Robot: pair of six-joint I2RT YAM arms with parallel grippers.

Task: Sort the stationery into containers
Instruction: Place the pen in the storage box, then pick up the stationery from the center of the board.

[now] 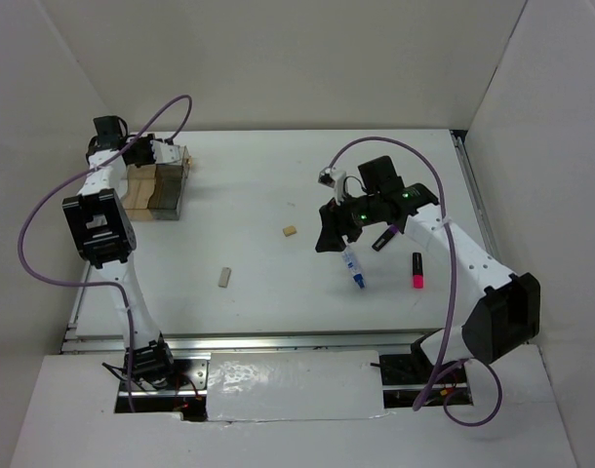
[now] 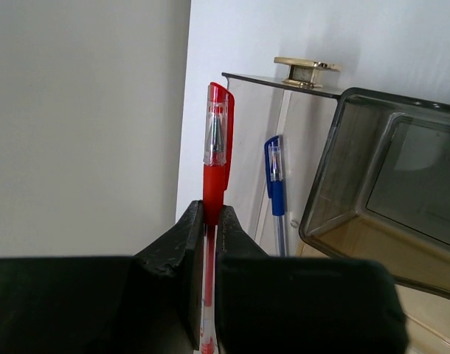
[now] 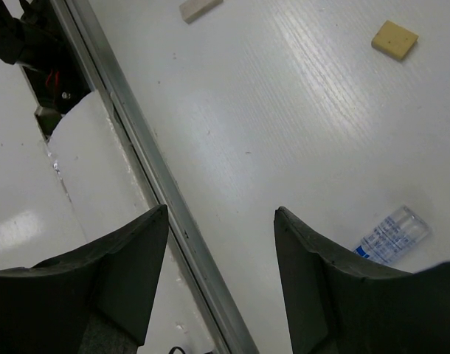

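At the far left of the white surface (image 1: 268, 185) stands the small clear plastic rectangular box (image 1: 162, 187), split into compartments, with tan and brown blocks showing through its walls. The left jaws sit at the box's far-left corner, clamped on the barrel of the thin red pen (image 2: 215, 147) — in the left wrist view its capped end sticks out past them, just beside a clear wall of the box. Whether the pen is inside a compartment cannot be told. The thin blue pen (image 2: 276, 193) is inside a clear compartment of the box, just to the right of the red one.

Right of the box and nearer the arm bases, a pale tan eraser block (image 1: 225, 278) lies flat on the surface. A smaller tan eraser block (image 1: 290, 231) lies farther right of the box. Well apart from the box, the right jaws hang above the surface, spread apart with nothing between them. The clear blue-capped tube (image 1: 353, 268) lies just on their near side. Farther from the box comes the dark purple marker (image 1: 384, 237), close under the right arm, and farthest right of the box — the pink-black marker (image 1: 416, 271)
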